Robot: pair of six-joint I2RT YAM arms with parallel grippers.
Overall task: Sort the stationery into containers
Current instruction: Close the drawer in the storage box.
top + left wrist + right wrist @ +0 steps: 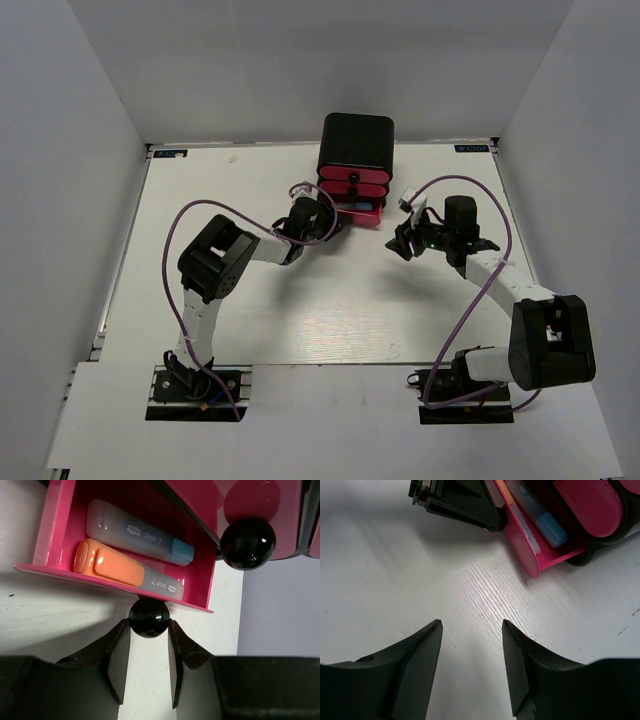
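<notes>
The black box of pink drawers (pixel 357 140) stands at the back of the table. Its bottom drawer (pixel 52 535) is pulled out and holds an orange tube (pixel 120 570) and a blue tube (pixel 135 532) lying side by side. My left gripper (pixel 149 625) is at the drawer's front, its fingertips touching both sides of the round black knob (pixel 149 616). My right gripper (pixel 472 625) hovers open and empty over bare table to the right of the drawer (pixel 525 550). The thin sticks are out of view.
A second black knob (pixel 248 543) on the drawer above sits just right of and above my left fingers. The left gripper's body (pixel 460 502) lies against the drawer's left side in the right wrist view. White walls enclose the table.
</notes>
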